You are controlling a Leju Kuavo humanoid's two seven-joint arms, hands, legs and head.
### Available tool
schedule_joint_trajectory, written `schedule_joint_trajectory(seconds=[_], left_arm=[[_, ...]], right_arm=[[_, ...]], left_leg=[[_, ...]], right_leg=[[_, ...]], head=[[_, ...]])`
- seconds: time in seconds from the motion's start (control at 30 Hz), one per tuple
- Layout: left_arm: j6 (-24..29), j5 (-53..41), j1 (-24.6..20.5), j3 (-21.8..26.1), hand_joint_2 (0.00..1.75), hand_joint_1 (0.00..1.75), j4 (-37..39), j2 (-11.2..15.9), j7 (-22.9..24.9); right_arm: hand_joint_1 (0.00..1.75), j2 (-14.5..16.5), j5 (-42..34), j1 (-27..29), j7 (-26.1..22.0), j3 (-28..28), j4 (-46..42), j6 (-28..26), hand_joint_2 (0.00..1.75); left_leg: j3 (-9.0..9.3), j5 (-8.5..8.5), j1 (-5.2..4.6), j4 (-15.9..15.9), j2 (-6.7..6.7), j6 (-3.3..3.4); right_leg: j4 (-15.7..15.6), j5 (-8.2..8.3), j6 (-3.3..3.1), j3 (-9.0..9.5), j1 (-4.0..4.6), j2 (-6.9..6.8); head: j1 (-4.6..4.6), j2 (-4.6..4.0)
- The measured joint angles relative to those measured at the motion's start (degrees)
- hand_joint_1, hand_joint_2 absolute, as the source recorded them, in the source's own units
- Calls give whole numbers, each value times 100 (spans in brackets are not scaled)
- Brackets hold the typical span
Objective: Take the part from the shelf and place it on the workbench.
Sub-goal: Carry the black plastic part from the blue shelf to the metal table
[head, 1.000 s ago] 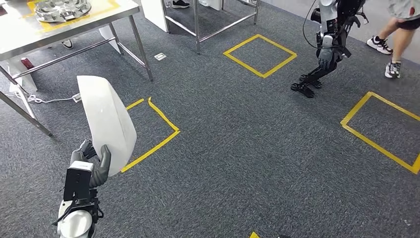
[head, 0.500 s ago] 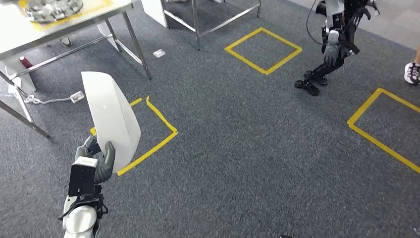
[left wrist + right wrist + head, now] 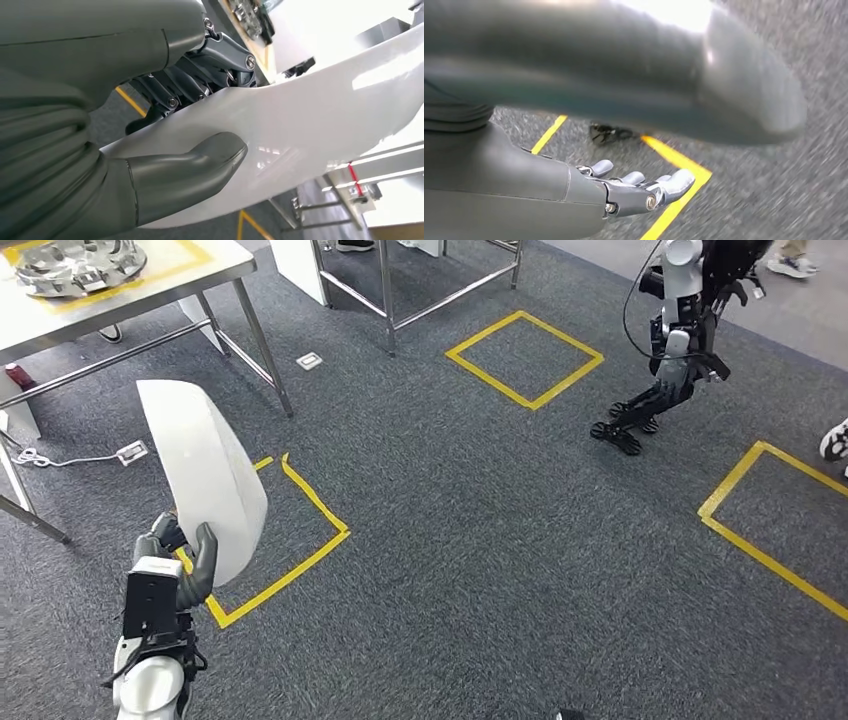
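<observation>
The white curved part (image 3: 205, 475) stands upright at the lower left of the head view, grasped at its lower edge by the left hand (image 3: 185, 558). The workbench (image 3: 120, 295) is at the upper left. The right hand (image 3: 634, 192) holds nothing, with its fingers stretched out apart over the grey carpet (image 3: 480, 540).

1. The left arm (image 3: 150, 680) rises from below with its wrist turned upward.
2. The left hand (image 3: 180, 560) grips the white part (image 3: 205, 475), thumb (image 3: 190, 170) pressed on one face and the darker fingers (image 3: 200, 80) behind it.
3. The right hand (image 3: 634, 192) holds nothing, its fingers extended and slightly apart.
</observation>
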Motion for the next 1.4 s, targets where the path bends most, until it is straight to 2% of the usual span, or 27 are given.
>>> schedule_joint_trajectory(seconds=[0.07,0.13,0.17,0.2,0.23,0.3,0.33,0.4,0.43,0.47,0.53,0.6,0.67,0.7,0.73,0.8,0.87,0.97,1.03,1.1,1.13,1.17,1.2,1.27,1.3,1.33,1.4], left_arm=[[-12,-26,-21,1,175,175,-38,-13,26],[-34,-53,2,-2,175,175,-38,-27,49],[-44,-63,12,-3,175,175,-37,-33,55],[-49,-69,17,-3,175,175,-37,-37,60],[-55,-72,18,-3,175,175,-37,-40,66],[-60,-79,17,-4,175,175,-33,-49,78],[-63,-81,17,-5,175,175,-29,-55,83],[-66,-83,21,-6,175,175,-22,-63,89],[-66,-83,28,-5,175,175,-23,-65,90],[-66,-83,35,-4,175,175,-26,-64,90],[-64,-84,29,-4,175,175,-33,-62,88],[-64,-84,18,-5,175,175,-32,-61,89],[-64,-83,33,-5,175,175,-17,-58,93],[-64,-82,47,-5,175,175,-9,-54,95],[-64,-78,60,-5,175,175,-4,-49,96],[-63,-68,74,-5,175,175,0,-34,97],[-61,-54,82,-7,175,175,-2,-26,92],[-56,-21,111,-4,175,175,-11,-19,89],[-55,-4,100,-4,175,175,-27,-23,90],[-56,8,84,-7,175,175,-37,-32,93],[-56,13,83,-9,175,175,-34,-36,96],[-57,15,87,-9,175,175,-31,-38,97],[-57,17,92,-9,175,175,-29,-38,99],[-57,26,96,-8,175,175,-32,-38,104],[-58,30,95,-8,175,175,-37,-38,108],[-61,34,97,-8,175,175,-42,-39,113],[-65,37,127,-8,175,175,-66,-38,121]], right_arm=[[0,5,60,-36,64,1,-1,-1,0],[0,7,102,-39,103,2,-1,-4,0],[0,6,115,-28,115,2,-1,-8,0],[0,2,123,-11,123,2,-1,-12,0],[0,-4,130,5,126,2,-1,-16,0],[0,-22,142,42,127,2,-1,-18,0],[0,-28,146,49,128,2,-1,-15,0],[0,-36,152,46,130,2,-1,-7,0],[0,-33,156,35,130,2,-1,-3,0],[0,-30,160,31,129,2,-1,1,0],[0,-23,176,32,126,2,-1,14,0],[0,-22,214,40,123,3,-1,47,0],[0,-22,262,44,121,11,-1,92,0],[0,-22,286,45,118,22,0,108,0],[0,-21,310,45,116,35,1,122,0],[0,-23,361,46,110,61,1,145,0],[0,-31,400,43,100,79,0,170,0],[0,-36,435,16,93,109,-1,207,0],[0,-36,450,3,98,127,-1,221,0],[0,-36,451,8,114,138,0,227,0],[0,-36,451,16,122,141,1,229,0],[0,-36,451,26,127,143,1,231,0],[0,-36,451,35,129,144,1,233,0],[0,-36,449,44,130,144,1,228,0],[0,-39,444,47,132,144,0,212,0],[0,-43,427,48,127,144,1,179,0],[0,-46,351,39,107,142,1,94,0]], left_leg=[[143,-89,19,-55,-33,57],[244,-186,21,-73,-91,80],[295,-235,22,-72,-143,80],[355,-284,25,-70,-209,75],[420,-331,29,-68,-279,65],[508,-416,36,-57,-413,32],[515,-444,46,-50,-482,6],[489,-465,79,-47,-619,-64],[475,-467,90,-58,-682,-101],[467,-483,88,-46,-639,-138],[352,-645,73,212,-343,-208],[11,-951,110,886,-39,-275],[-316,-1079,173,1449,29,-341],[-344,-982,203,1449,50,-373],[-251,-787,228,1219,90,-402],[122,-390,231,441,311,-442],[343,-278,205,1,468,-371],[332,-329,196,-10,316,-205],[340,-337,209,-16,186,-125],[345,-344,210,-19,64,-73],[345,-347,202,-18,-5,-59],[348,-350,192,-17,-83,-51],[355,-351,182,-15,-168,-49],[376,-351,169,-12,-340,-51],[381,-350,165,-9,-414,-59],[376,-351,161,-3,-478,-75],[356,-339,170,-8,-573,-134]], right_leg=[[669,-208,39,-384,-8,-14],[1481,-343,70,-1035,-16,-14],[1672,-252,75,-1295,-18,-13],[1636,-26,72,-1456,-17,-7],[1381,304,63,-1510,-15,17],[626,932,31,-1440,-16,236],[349,1086,17,-1383,-16,352],[157,1108,-16,-1323,-6,453],[120,1099,-34,-1295,-7,388],[82,1099,-60,-1259,-13,319],[1,1091,-121,-1162,-40,163],[-25,1047,-158,-1081,-43,4],[-21,985,-151,-1018,-54,-155],[-19,951,-136,-980,-66,-229],[-16,912,-114,-931,-83,-298],[-8,820,-44,-822,-100,-423],[3,749,32,-755,-71,-525],[-5,683,115,-685,-53,-653],[235,509,160,-762,-80,-473],[954,179,164,-1131,-81,-184],[1359,46,155,-1369,-74,-116],[1641,4,140,-1558,-63,-84],[1708,83,117,-1650,-53,-68],[1168,529,42,-1502,-34,22],[766,734,-3,-1350,-28,158],[426,875,-26,-1223,-24,274],[134,935,-34,-1122,-15,407]], head=[[8,0],[14,0],[16,0],[16,0],[16,0],[14,0],[14,0],[10,0],[13,0],[15,0],[-18,0],[-56,0],[-59,0],[-58,0],[-58,0],[-68,0],[-74,0],[-40,0],[-21,0],[0,0],[6,0],[8,0],[9,0],[12,0],[11,0],[15,0],[26,0]])
